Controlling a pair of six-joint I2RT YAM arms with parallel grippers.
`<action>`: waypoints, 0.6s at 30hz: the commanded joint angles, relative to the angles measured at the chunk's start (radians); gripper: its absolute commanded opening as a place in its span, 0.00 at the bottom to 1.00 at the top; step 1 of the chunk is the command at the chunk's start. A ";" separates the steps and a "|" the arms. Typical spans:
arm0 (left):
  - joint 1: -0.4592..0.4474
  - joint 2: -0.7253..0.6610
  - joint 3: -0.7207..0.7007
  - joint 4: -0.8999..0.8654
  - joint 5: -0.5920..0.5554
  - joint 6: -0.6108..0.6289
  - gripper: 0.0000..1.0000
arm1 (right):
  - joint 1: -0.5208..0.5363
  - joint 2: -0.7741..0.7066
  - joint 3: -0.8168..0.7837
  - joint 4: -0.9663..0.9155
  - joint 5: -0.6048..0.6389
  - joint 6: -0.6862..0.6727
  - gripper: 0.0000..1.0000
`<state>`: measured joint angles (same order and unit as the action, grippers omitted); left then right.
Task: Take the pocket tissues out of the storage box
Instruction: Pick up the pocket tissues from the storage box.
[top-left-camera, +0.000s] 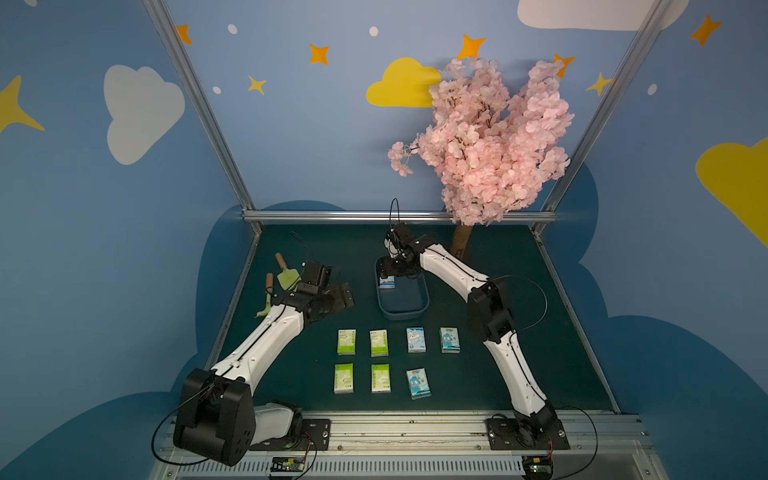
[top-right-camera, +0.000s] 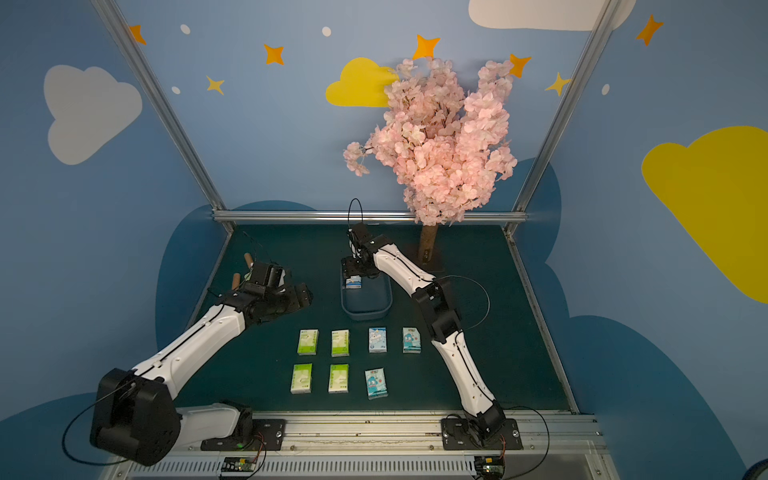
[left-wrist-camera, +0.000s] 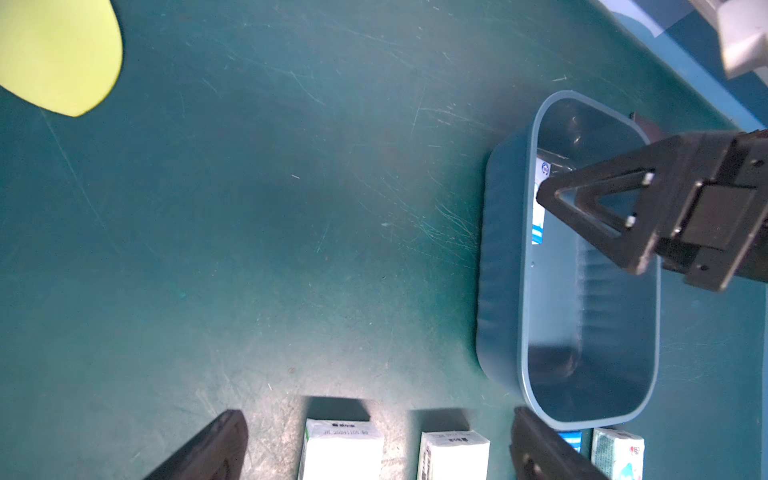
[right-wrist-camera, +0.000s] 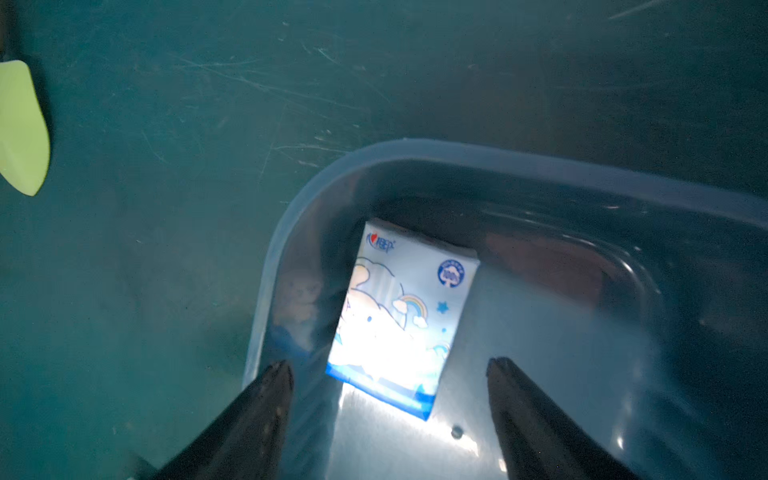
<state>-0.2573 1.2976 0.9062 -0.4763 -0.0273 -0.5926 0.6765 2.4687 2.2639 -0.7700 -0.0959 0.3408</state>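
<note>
Pocket tissues: one light-blue-and-white cartoon-printed packet (right-wrist-camera: 403, 316) is left in the shallow slate-blue plastic storage box (top-left-camera: 402, 314), lying flat at its far end, close to a side wall.

The right gripper (right-wrist-camera: 390, 363) hovers over that packet, jaws apart and holding nothing. The left gripper (left-wrist-camera: 376, 415) hangs wide open and empty near the box. Seven packets (top-left-camera: 380, 343) lie in two rows on the dark green table (top-left-camera: 291, 249), so this looks like the final pick. The next move probably calls for a short descent, with the wall-side finger slipping between packet and wall, then a squeeze and a lift.
</note>
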 joint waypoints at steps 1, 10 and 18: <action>0.003 -0.017 0.016 -0.033 -0.036 -0.011 1.00 | -0.004 0.046 0.052 0.021 -0.043 -0.011 0.79; 0.003 -0.043 0.001 -0.041 -0.054 -0.018 1.00 | -0.005 0.114 0.104 -0.011 -0.037 -0.041 0.79; 0.002 -0.042 0.001 -0.041 -0.062 -0.028 1.00 | 0.003 0.150 0.153 -0.127 0.098 -0.130 0.78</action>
<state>-0.2569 1.2682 0.9058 -0.4942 -0.0757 -0.6128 0.6769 2.5969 2.3856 -0.8146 -0.0742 0.2596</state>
